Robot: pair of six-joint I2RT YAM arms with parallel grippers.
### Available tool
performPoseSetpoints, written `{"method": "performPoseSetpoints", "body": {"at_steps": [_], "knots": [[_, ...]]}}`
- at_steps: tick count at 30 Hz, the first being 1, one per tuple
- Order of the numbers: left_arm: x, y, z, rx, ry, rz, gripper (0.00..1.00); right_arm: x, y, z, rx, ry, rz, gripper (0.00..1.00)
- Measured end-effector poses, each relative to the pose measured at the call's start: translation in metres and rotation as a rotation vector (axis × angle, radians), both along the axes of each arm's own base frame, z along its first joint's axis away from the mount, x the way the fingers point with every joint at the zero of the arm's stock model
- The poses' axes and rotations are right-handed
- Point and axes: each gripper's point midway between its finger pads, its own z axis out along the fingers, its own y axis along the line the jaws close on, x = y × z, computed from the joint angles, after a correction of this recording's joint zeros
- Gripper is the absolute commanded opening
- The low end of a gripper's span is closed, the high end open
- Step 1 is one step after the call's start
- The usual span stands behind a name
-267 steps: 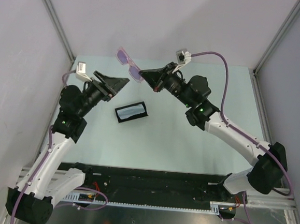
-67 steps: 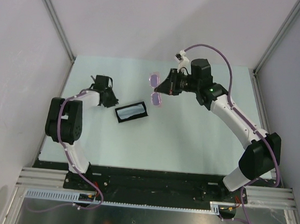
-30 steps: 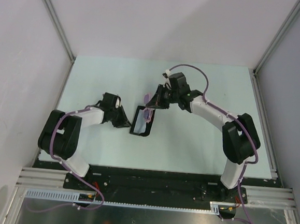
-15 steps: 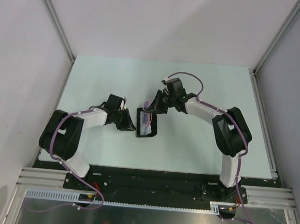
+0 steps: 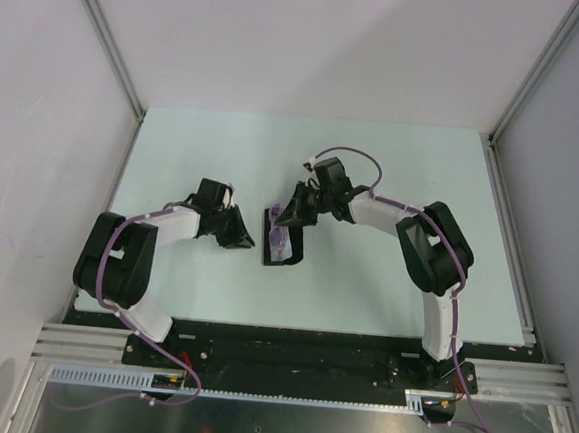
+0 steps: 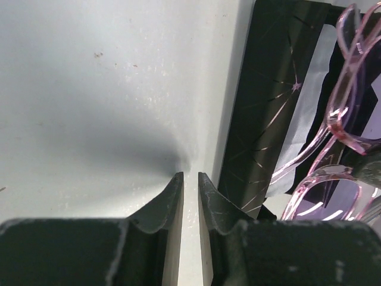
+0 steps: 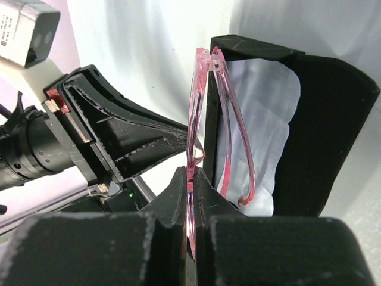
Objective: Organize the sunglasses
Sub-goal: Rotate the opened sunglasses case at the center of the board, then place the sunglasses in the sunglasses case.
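Our right gripper [image 7: 190,179] is clamped on the sunglasses [image 7: 192,113], which over the last second have come down into the open case [image 7: 333,137]. Our left gripper [image 6: 190,182], jaws barely parted and empty, sits just left of the case. Releasing looks next.

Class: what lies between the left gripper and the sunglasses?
A thin strip of table, then the black case's side wall, separates the left gripper from the sunglasses; the left wrist view shows it.
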Motion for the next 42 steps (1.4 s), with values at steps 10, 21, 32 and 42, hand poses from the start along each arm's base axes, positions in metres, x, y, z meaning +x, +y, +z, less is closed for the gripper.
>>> {"method": "performPoseSetpoints", "body": {"at_steps": [10,21,32,42], "knots": [[0.000,0.001,0.000,0.001,0.005,0.004,0.20,-0.006,0.002,-0.009,-0.015,0.020,0.015,0.00],[-0.001,0.001,0.000,-0.002,0.006,0.002,0.21,-0.008,0.000,-0.017,-0.023,0.020,0.037,0.00],[-0.001,0.001,0.000,0.000,0.003,-0.003,0.21,-0.007,-0.001,-0.020,-0.028,0.001,0.042,0.00],[-0.001,0.001,0.000,0.000,0.003,-0.003,0.21,-0.009,-0.003,-0.021,-0.046,-0.014,0.038,0.00]]}}
